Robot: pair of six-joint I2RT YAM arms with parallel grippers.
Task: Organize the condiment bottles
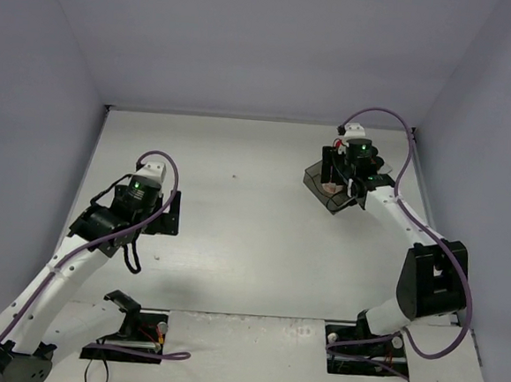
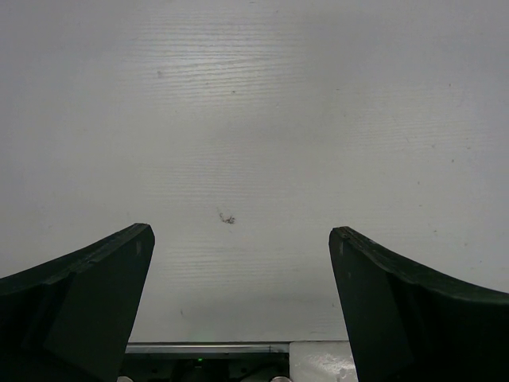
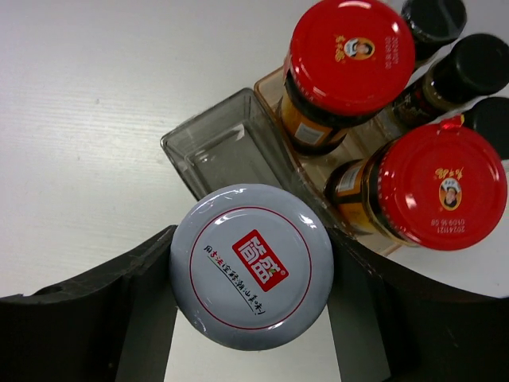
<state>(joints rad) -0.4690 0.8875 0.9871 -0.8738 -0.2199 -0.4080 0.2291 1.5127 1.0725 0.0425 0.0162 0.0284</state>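
Nearly done, I'd say: the right gripper (image 3: 250, 274) clamps the white-lidded jar (image 3: 251, 267) at the smoky clear plastic tray (image 3: 213, 150)'s one empty slot, while the left gripper (image 2: 242, 239) gapes wide.

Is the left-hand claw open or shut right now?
Open. In its wrist view the left gripper has its two dark fingers far apart, with only bare table between them.
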